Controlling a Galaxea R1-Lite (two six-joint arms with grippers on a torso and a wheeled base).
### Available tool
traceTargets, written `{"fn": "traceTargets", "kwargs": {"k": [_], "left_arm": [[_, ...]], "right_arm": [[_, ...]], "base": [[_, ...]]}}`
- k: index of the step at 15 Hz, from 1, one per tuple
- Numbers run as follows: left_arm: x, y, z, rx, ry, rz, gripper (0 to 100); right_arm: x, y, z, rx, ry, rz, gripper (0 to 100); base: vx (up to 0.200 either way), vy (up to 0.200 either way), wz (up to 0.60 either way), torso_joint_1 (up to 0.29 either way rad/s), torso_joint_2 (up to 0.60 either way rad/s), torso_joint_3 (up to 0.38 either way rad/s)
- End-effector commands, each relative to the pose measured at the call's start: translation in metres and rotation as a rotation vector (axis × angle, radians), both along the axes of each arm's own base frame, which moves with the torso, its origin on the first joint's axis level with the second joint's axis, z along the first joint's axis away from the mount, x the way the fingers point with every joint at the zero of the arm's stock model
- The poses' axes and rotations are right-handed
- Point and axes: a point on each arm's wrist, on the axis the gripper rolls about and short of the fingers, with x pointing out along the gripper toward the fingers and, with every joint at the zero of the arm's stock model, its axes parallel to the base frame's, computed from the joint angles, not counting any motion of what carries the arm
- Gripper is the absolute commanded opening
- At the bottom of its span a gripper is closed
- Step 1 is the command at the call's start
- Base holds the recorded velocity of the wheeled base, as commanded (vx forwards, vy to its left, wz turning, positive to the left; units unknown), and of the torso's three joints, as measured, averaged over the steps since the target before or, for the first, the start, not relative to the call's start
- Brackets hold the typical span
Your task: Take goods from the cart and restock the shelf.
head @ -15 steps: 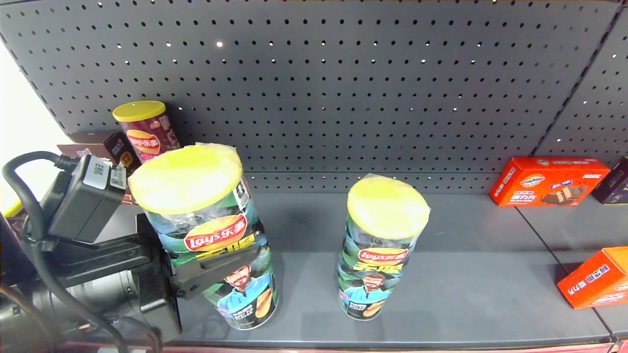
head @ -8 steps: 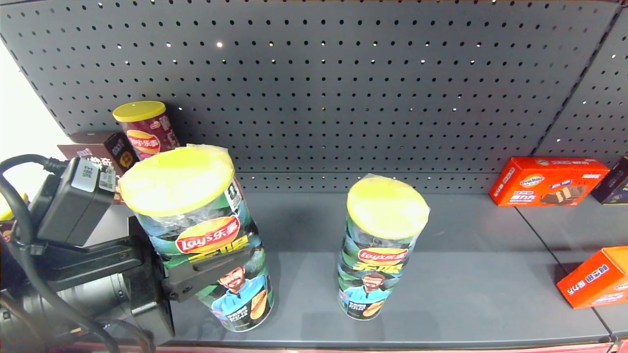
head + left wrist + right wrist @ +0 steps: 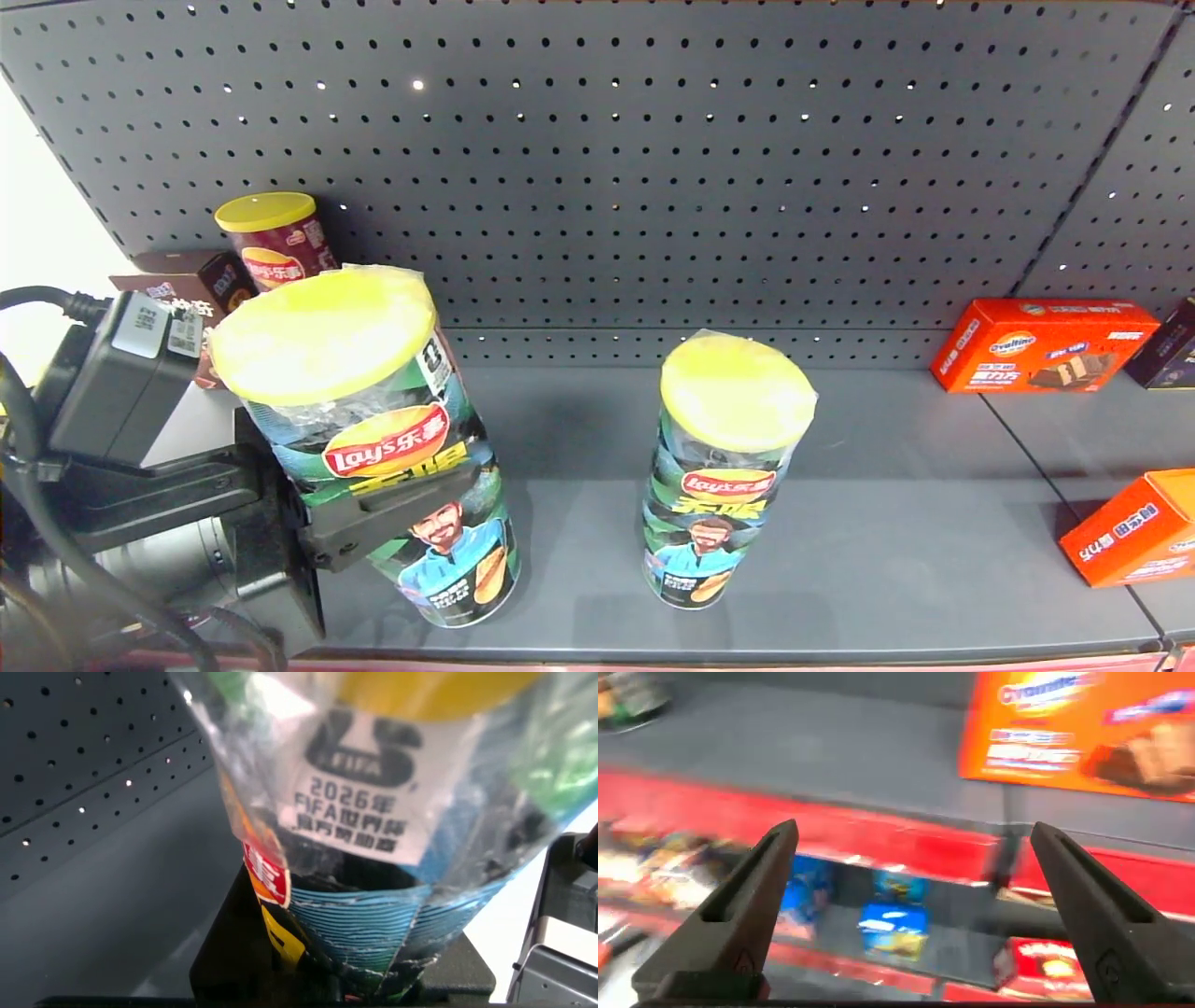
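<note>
Chip can [image 3: 369,439], green with a yellow lid, is held tilted at the front left of the shelf [image 3: 887,560]. It is clamped across its middle between the jaws of the left gripper [image 3: 397,499]; whether its base touches the shelf cannot be told. A second can [image 3: 724,467] of the same kind stands upright to its right, apart from it. Behind the held one, a maroon can [image 3: 275,245] and a dark box [image 3: 201,278] are set against the pegboard [image 3: 653,168]. At the far right an orange box [image 3: 1041,343] lies at the back and another orange box [image 3: 1130,539] at the front. In the left wrist view the clear wrap and printed label of the held can [image 3: 374,831] are seen close. In the right wrist view the right gripper [image 3: 915,905] is seen with jaws wide apart, before a red shelf edge [image 3: 878,831], with blue packets [image 3: 892,924] on a lower level.
</note>
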Motion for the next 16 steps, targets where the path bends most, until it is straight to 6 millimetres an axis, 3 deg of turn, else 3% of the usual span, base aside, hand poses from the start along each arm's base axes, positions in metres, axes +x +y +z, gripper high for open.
{"fn": "traceTargets", "kwargs": {"k": [1,6,11,16], "left_arm": [[0.0,0.0,0.0,0.0,0.001,0.0,0],[0.001,-0.001,0.002,-0.004,-0.001,-0.006,0],[0.006,-0.003,0.017,-0.067,0.016,0.006,0],[0.034,-0.017,0.035,-0.08,-0.014,-0.005,0]], "right_arm": [[0.0,0.001,-0.003,-0.003,0.037,0.027,100],[0.0,0.0,-0.003,0.033,0.046,-0.004,100],[0.0,0.0,-0.003,0.033,0.046,-0.004,100],[0.0,0.0,-0.003,0.033,0.046,-0.004,100]], "base": [[0.0,0.0,0.0,0.0,0.0,0.0],[0.0,0.0,0.0,0.0,0.0,0.0],[0.0,0.0,0.0,0.0,0.0,0.0],[0.0,0.0,0.0,0.0,0.0,0.0]]}}
